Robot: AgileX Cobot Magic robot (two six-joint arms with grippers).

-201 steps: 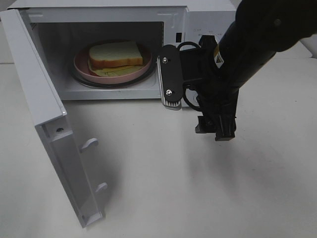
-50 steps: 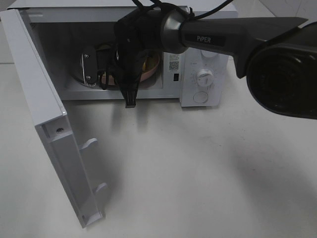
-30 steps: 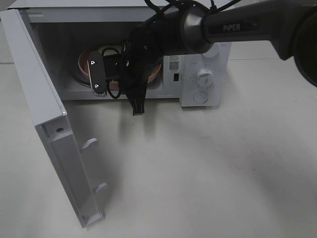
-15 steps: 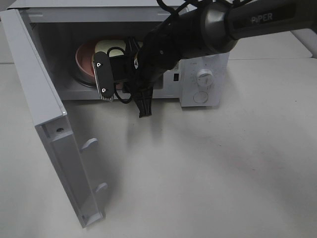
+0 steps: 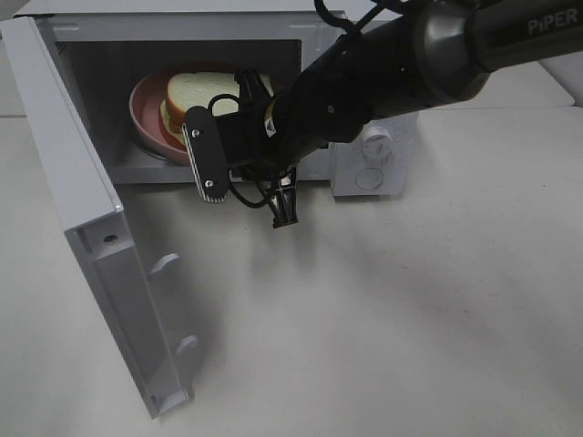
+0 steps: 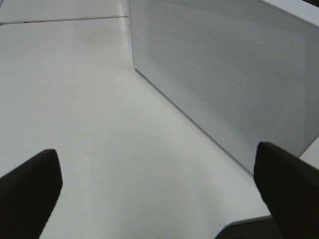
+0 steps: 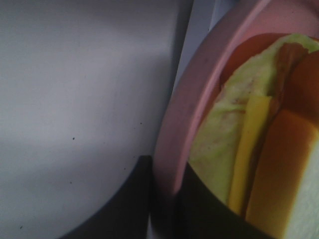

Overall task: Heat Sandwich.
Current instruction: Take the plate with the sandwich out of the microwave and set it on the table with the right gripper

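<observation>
Back out comes your right gripper (image 5: 187, 146) from the microwave (image 5: 364, 55), jaws pinched on the pink plate (image 7: 174, 134) rim so the sandwich (image 5: 205, 96) rides at the doorway, while your left gripper (image 6: 159, 194) hangs spread wide, idle.

The right gripper (image 7: 167, 199), which hung outside by the control panel at first, then reached deep into the microwave (image 5: 364, 36), has now drawn back toward the doorway, clamped on the rim of the pink plate (image 5: 146, 123). The plate has slid forward with it and tilts at the opening. The sandwich (image 5: 196, 96) (covered by the arm a moment ago) shows again, riding closer to the front edge than before.
</observation>
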